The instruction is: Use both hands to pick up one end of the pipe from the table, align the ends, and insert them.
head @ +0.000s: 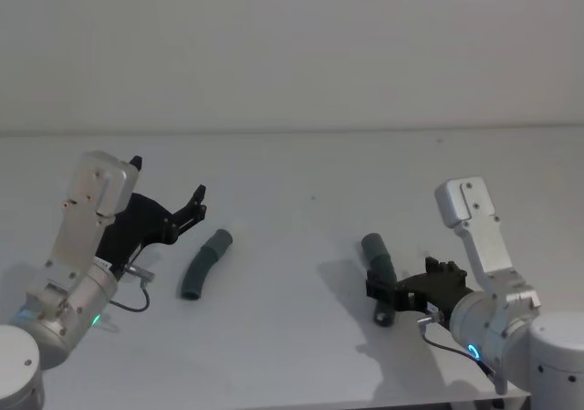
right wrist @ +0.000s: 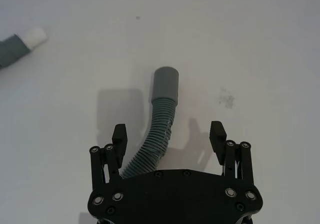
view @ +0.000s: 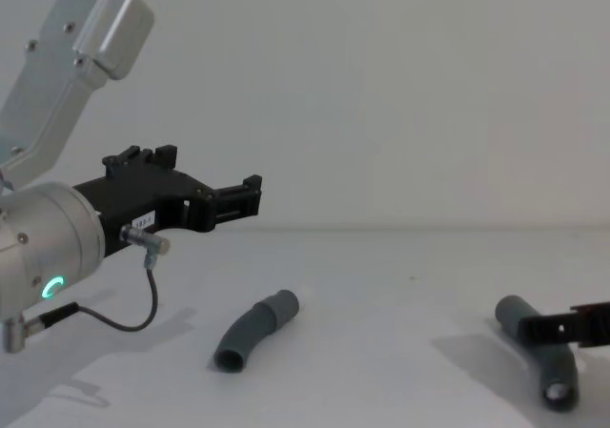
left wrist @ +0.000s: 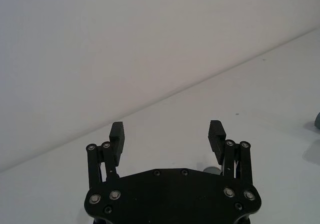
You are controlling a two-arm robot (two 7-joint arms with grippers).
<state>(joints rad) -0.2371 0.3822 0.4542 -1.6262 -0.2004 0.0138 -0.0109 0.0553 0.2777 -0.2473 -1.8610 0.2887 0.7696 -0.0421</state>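
Note:
Two dark grey pipe pieces lie apart on the white table (head: 292, 168). The left pipe piece (head: 205, 264) (view: 253, 331) lies free, its collar end (head: 220, 240) pointing away from me. My left gripper (head: 169, 180) (left wrist: 167, 131) (view: 250, 197) hangs open above the table, behind and to the left of that piece, holding nothing. The right pipe piece (head: 376, 257) (right wrist: 159, 129) (view: 536, 342) is ribbed, with a smooth collar end (right wrist: 166, 83). My right gripper (head: 383, 291) (right wrist: 168, 133) is low and open, its fingers on either side of this piece.
In the right wrist view the other pipe piece (right wrist: 12, 48) shows farther off, with a short white tip (right wrist: 35, 36). A pale wall (head: 292, 45) rises behind the table. The table's front edge (head: 365, 403) runs close to both arms.

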